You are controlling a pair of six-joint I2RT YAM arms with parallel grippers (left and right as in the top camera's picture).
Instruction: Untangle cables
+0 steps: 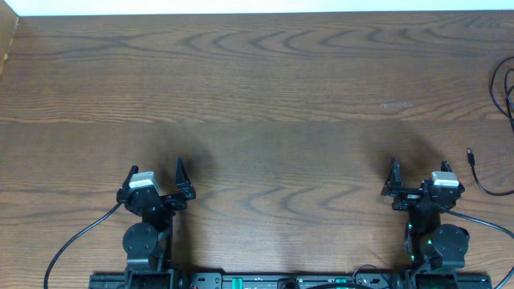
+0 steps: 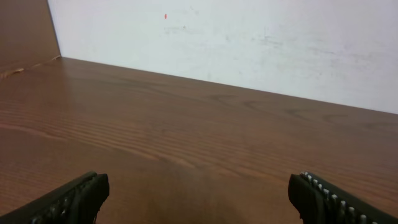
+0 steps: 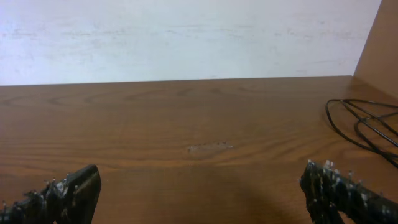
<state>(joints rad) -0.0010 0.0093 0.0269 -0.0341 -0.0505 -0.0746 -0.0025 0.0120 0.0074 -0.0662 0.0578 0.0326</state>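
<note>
Cables (image 1: 504, 96) lie at the far right edge of our worktop (image 1: 265, 88), and only thin black loops of them show in the overhead view before the frame cuts them off. A separate thin black lead with a small plug end (image 1: 471, 155) runs nearer, just right of our right arm; whether it joins the loops we cannot tell. We see no white cord in any view.

Our right gripper (image 1: 418, 172) sits at the near right with its fingers apart and nothing between them. Our left gripper (image 1: 155, 174) sits at the near left, also spread wide and empty. Both point toward the far edge.

From the right wrist camera, the black loops (image 3: 364, 124) appear to the right and farther away than the fingers, near the side wall. The left wrist camera shows only bare wood and the far wall.

We judge the right arm to be much nearer to the bundle; the left is well apart from it, across the whole width. The loops stretch roughly near to far along the right edge, so reaching them means going rightward and away from the base.
</note>
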